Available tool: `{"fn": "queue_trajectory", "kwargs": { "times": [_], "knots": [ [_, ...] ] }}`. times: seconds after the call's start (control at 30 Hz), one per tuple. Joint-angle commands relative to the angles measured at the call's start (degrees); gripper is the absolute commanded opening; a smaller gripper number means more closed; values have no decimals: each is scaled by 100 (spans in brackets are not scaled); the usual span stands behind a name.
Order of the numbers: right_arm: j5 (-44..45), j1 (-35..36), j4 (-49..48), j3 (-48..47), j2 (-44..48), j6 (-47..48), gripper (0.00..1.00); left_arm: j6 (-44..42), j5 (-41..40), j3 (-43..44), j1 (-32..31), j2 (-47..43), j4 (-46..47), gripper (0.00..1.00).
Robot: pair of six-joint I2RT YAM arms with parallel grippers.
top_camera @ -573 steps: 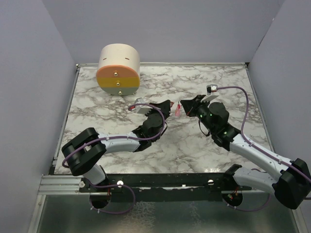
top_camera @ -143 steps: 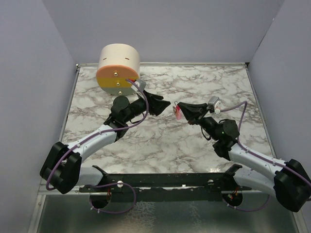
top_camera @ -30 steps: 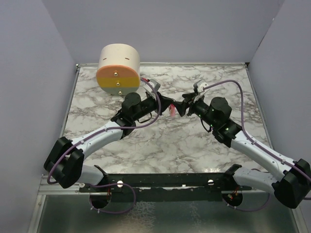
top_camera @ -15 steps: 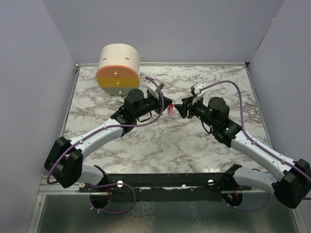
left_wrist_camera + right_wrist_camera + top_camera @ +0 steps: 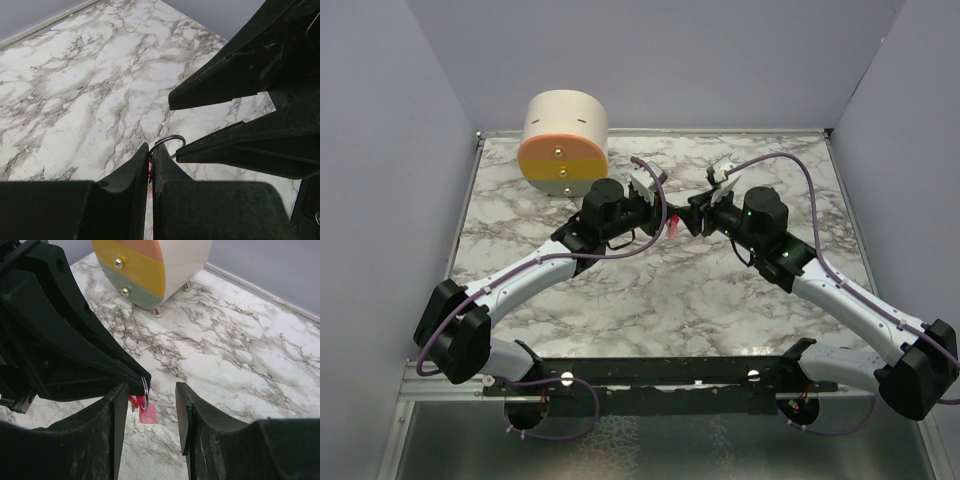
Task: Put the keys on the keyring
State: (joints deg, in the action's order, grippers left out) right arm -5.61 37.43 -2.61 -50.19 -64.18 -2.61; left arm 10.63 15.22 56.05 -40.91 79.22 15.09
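My left gripper [image 5: 665,216] is shut on the keyring, a thin metal ring [image 5: 146,386] whose arc sticks out past its tips [image 5: 171,139]. A bright pink strip [image 5: 148,415] hangs from the ring above the table, seen from above as a pink spot [image 5: 673,228]. A small red piece, the keys [image 5: 133,401], shows beside the strip, half hidden by my right finger; I cannot tell whether it is on the ring. My right gripper [image 5: 150,388] is open, tip to tip with the left. Its fingers [image 5: 225,75] straddle the ring without touching it.
A round cream cabinet with orange, yellow and green drawer fronts [image 5: 564,143] stands at the back left of the marble table [image 5: 650,290], close behind my left arm. Grey walls enclose the table on three sides.
My right gripper has moved left until its jaws surround the ring, and they have widened. My left gripper has shifted slightly right, still shut on the ring.
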Motion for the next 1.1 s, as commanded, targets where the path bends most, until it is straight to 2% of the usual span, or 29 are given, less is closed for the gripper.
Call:
{"fn": "queue_trajectory", "kwargs": {
  "times": [0.0, 0.3, 0.6, 0.83, 1.07],
  "knots": [
    [-145, 19, 427, -267, -102, 38, 42, -276, -127, 179, -32, 2, -161, 0],
    [43, 19, 921, -370, 82, -34, 43, -1086, 29, 256, -25, 28, -332, 0],
    [161, 16, 1342, -425, 244, 28, 45, -2011, 572, 416, -23, 186, -552, 0],
    [142, 17, 1366, -479, 103, 50, 45, -2316, 843, 473, -15, 156, -572, 0],
    [63, 18, 1354, -590, -133, 57, 40, -2513, 1108, 493, -14, 151, -659, 0]
  ]
}}
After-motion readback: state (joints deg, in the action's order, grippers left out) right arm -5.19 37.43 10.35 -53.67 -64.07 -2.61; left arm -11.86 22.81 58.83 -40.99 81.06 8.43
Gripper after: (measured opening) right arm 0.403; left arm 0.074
